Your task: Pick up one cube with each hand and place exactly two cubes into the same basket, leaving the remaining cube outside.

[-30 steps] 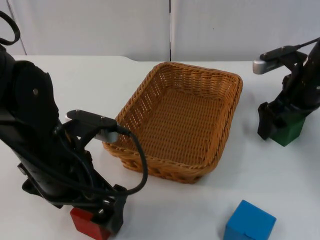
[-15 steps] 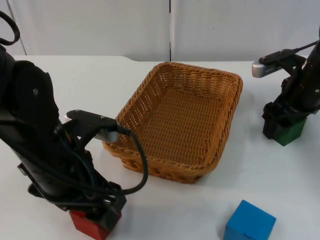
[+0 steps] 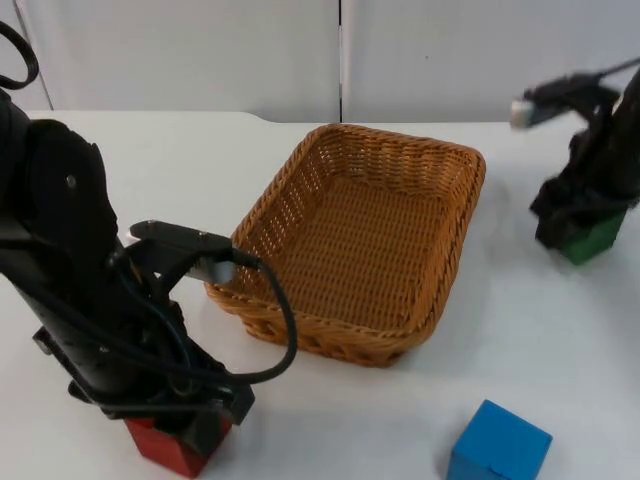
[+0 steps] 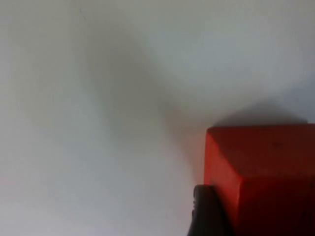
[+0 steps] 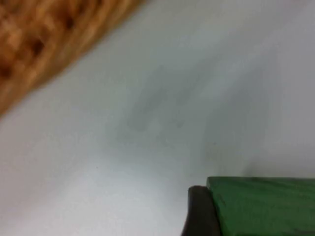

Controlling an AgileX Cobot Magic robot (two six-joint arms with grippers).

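Top view shows our wicker basket (image 3: 360,235) sitting empty in the middle of the desk (image 3: 540,330), so nothing has been delivered yet. We take the basket as our landmark. Our left gripper (image 3: 185,435) is down at the basket's near-left side, clamped on the red cube (image 3: 165,448); in the left wrist view that cube (image 4: 261,177) sits tight against one black fingertip (image 4: 204,211). Our right gripper (image 3: 575,225) is off the basket's right rim, closed around the green cube (image 3: 592,238), and the right wrist view shows the green block (image 5: 261,204) pressed against a fingertip (image 5: 199,211), with the basket's weave (image 5: 44,44) close by. We cannot tell for sure whether either cube has left the desk.

We judge the grasping stage done for both arms. Left to do: carry both cubes over the basket and let them go inside. The blue cube (image 3: 498,445) lies in front of the basket toward its near-right corner, well apart from both grippers, and should be the one we leave outside.
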